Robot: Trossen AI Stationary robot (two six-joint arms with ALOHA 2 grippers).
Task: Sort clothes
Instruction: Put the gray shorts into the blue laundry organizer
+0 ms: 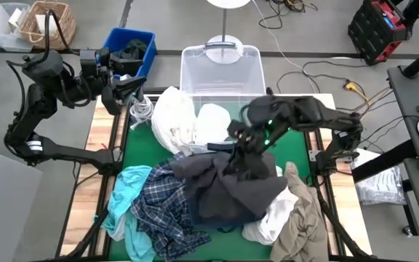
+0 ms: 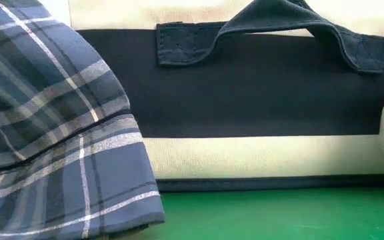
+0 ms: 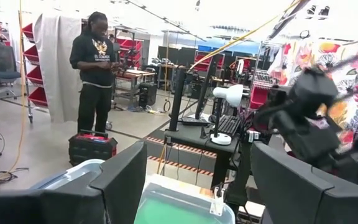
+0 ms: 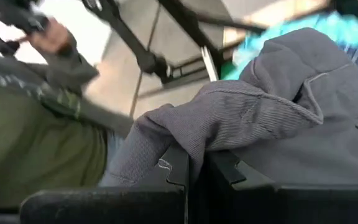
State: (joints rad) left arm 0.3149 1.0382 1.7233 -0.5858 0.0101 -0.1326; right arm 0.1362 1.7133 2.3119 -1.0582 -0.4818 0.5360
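Right pincer (image 1: 237,143) is over mid-counter, clamped on the dark grey garment (image 1: 228,182); in the right wrist view the grey fabric (image 4: 253,118) is pinched between our closed fingers (image 4: 176,168), bunched up above them.

Left pincer (image 1: 115,93) hangs off the far left corner of the counter (image 1: 100,127), by the blue bin (image 1: 129,49). Left wrist view shows its fingers (image 3: 120,180) spread wide with nothing between them.

Clothes pile sits on the green mat (image 1: 140,149):
- dark grey one in the middle, draped over the others
- white ones (image 1: 184,120) toward the far edge, one inside the clear tub (image 1: 220,69) and one beside it on its left
- plaid (image 1: 162,207) and teal (image 1: 126,189) at the near left
- khaki (image 1: 300,218) at the near right, with more white (image 1: 271,218) touching it

Low view is mostly blocked: plaid (image 2: 52,127) up close on one side, a navy-and-cream fabric box (image 2: 265,113) behind it.

Left wrist view shows a person (image 3: 95,68) standing in the room beyond. Right wrist view shows a person's sleeve (image 4: 36,130) off the counter edge.
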